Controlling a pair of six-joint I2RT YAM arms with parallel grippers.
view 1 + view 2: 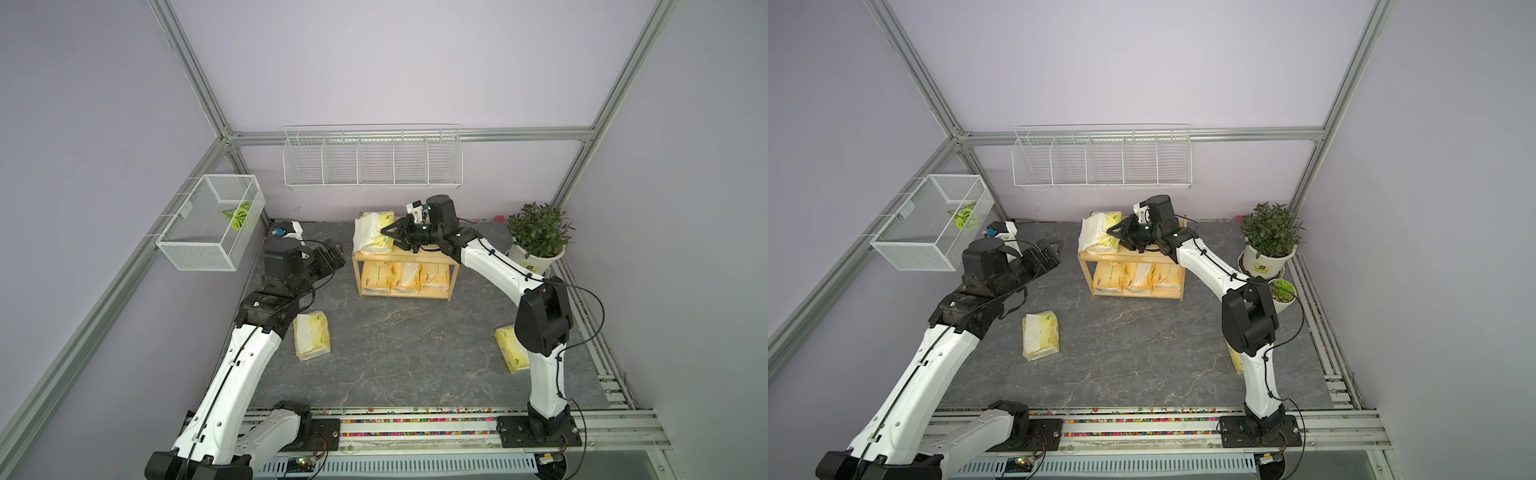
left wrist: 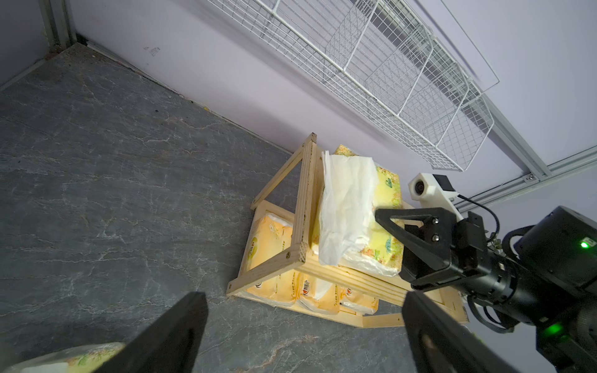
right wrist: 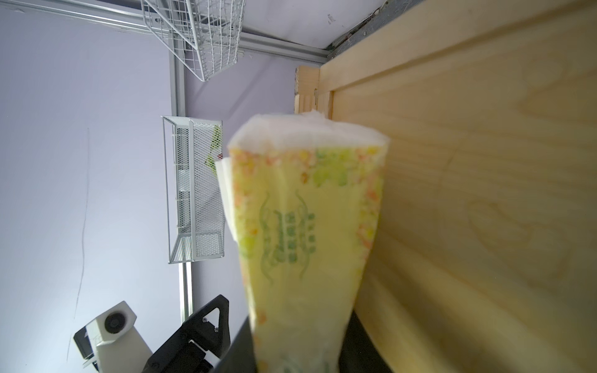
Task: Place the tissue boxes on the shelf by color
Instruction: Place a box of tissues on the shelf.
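In both top views, the right gripper (image 1: 390,233) (image 1: 1116,232) is clamped on 1 end of a pale yellow-green tissue pack (image 1: 372,237) (image 1: 1100,237). The pack rests on the top tier of the wooden shelf (image 1: 405,258) (image 1: 1130,258), at the end nearer the left arm, with a white tissue (image 1: 360,232) spilling from it. 3 orange packs (image 1: 405,277) stand side by side on the lower tier. 2 more pale packs lie on the dark floor (image 1: 415,353), 1 (image 1: 312,336) beside the left arm and 1 (image 1: 510,348) partly hidden behind the right arm. The left gripper (image 1: 330,255) hangs over the floor, apart from the shelf, jaws spread wide and holding nothing. The left wrist view looks between those spread fingers (image 2: 181,323) at the shelf, where the black right gripper (image 2: 384,219) meets the pack's end beside the loose tissue. The right wrist view shows the pack (image 3: 307,242) pinched narrow at the gripper and lying against the pale wood (image 3: 468,193). The white mesh basket (image 3: 193,193) shows behind it.
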